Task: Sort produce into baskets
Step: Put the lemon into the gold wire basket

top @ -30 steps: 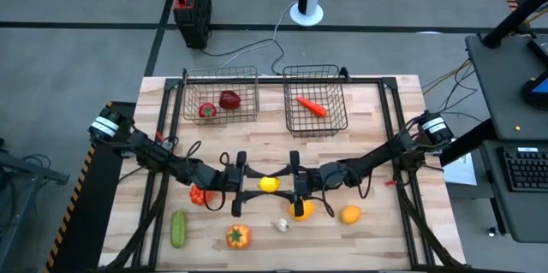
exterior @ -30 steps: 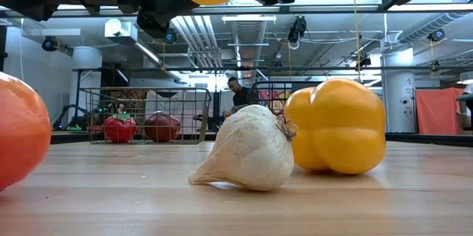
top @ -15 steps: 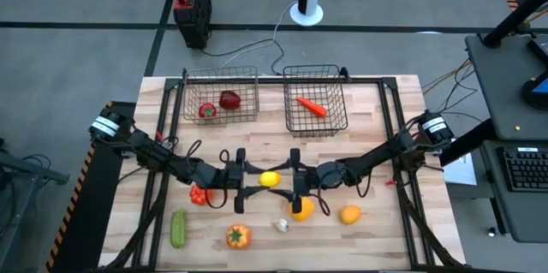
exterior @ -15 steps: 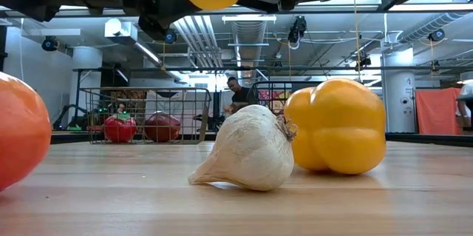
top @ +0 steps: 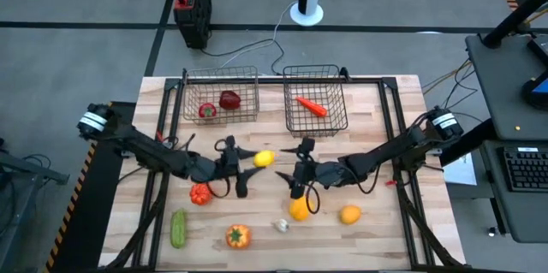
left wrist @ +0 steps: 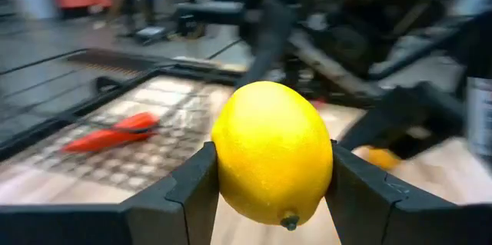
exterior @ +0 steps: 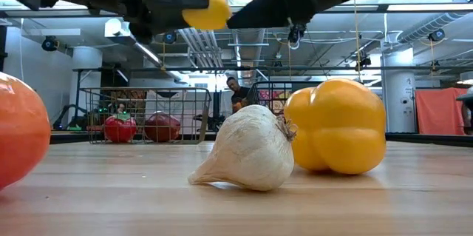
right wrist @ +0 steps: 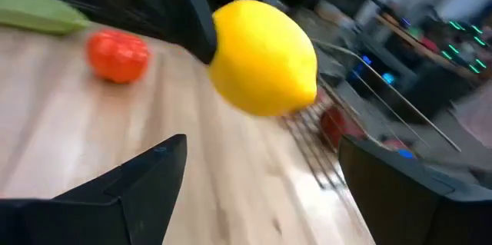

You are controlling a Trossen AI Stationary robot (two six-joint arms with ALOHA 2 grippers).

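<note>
Bright yellow lemon (left wrist: 273,153), red tomato (right wrist: 117,55), white garlic (exterior: 247,149), yellow pepper (exterior: 340,125), pale wood-grain worktop (top: 377,230), dark wire baskets (top: 221,78).

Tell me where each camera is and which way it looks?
High view: above the table, looking straight down; both arms, two baskets, left gripper holding the lemon.
Low view: at table height, looking across; garlic, yellow pepper, arms overhead.
Left wrist view: on the left arm; its fingers clamp the lemon.
Right wrist view: on the right arm; its open gripper faces the lemon.
All four views show the lemon.
</note>
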